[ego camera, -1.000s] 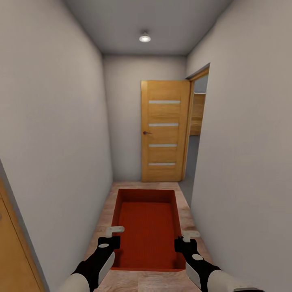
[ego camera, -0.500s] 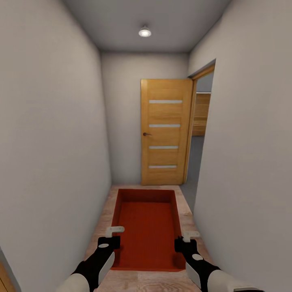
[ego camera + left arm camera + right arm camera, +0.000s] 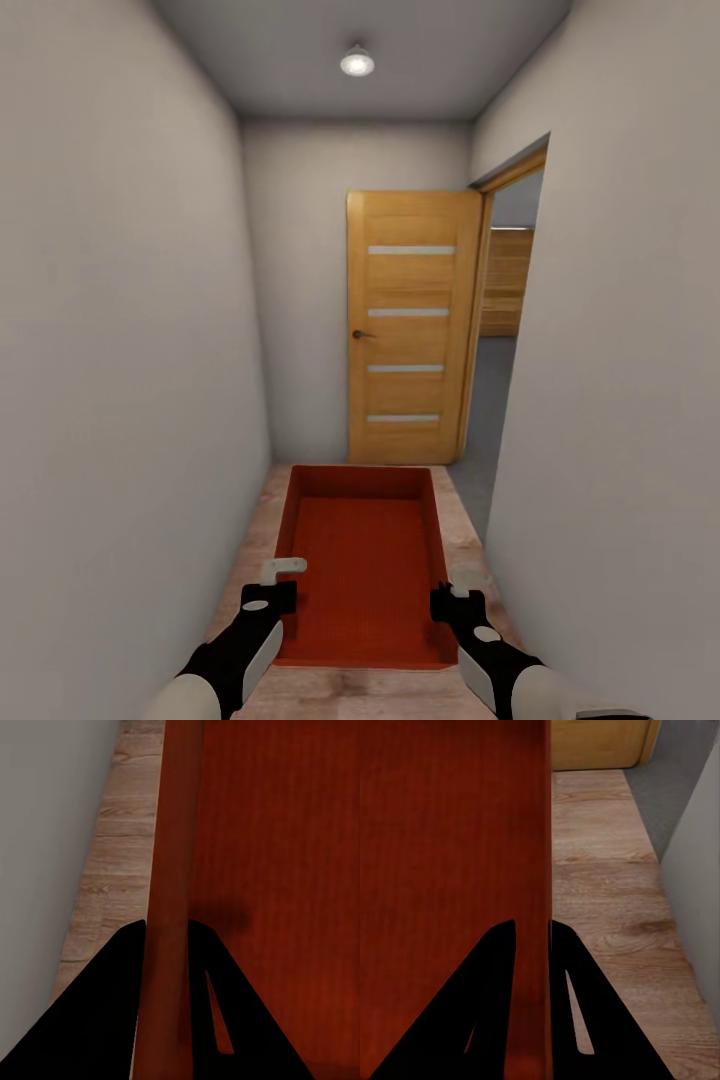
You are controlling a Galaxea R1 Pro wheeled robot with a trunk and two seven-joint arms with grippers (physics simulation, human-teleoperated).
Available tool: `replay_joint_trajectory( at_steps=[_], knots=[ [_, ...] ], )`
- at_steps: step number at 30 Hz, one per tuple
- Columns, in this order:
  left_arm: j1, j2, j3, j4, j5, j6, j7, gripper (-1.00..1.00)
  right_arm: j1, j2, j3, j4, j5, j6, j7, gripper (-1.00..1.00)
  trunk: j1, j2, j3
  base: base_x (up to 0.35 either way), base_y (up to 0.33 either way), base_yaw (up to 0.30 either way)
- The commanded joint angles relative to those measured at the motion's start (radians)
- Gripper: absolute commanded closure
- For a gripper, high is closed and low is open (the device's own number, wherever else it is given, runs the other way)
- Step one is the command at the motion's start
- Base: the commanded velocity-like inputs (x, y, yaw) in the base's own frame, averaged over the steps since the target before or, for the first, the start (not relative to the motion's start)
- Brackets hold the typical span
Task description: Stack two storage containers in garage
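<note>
Carrying: one orange-red bin (image 3: 365, 570), open top, ribbed floor, held level ahead of the robot over wood planks (image 3: 470, 545) in a narrow hallway.

Change vs. 1 s ago: whole view shifted. Door (image 3: 408, 328) looms larger, doorway (image 3: 505, 330) on the right opens wider, ceiling lamp (image 3: 357, 62) sits higher in frame, orange strip at lower left gone. Camera moved fwd; bin and arms hold the same spot in frame, so grip unchanged.

Meaning, as judged: transit leg. Grey floor (image 3: 490, 400) beyond the doorway prob. the garage; a right turn looks due. No 2nd bin seen here.

Bin vs. pincers: left gripper (image 3: 283, 580) pinches the bin's left long wall, one finger inside, one outside. Right gripper (image 3: 458, 590) pinches the right long wall likewise. Both sit twd. the near end, far end unsupported.
</note>
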Motion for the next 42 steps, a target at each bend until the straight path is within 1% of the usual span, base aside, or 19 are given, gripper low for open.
replay_joint_trajectory(
  at_steps=[1,31,42],
  knots=[
    [-0.001,0.022,0.077,0.0,0.016,0.006,0.011,1.0,0.0,-0.011,0.01,-0.002,0.005,-0.027,0.003,1.0,0.001,0.0,0.0,0.322,0.0,0.0],
    [0.0,0.022,0.077,-0.001,0.016,0.006,0.011,1.0,0.0,-0.011,0.01,-0.002,0.005,-0.028,0.003,1.0,0.001,0.0,0.0,0.322,0.0,0.0],
    [-0.001,0.027,0.077,0.0,0.017,0.006,0.011,1.0,0.0,-0.011,0.01,-0.002,0.005,-0.027,0.003,1.0,0.001,0.0,0.0,0.322,0.0,0.0]
  ],
)
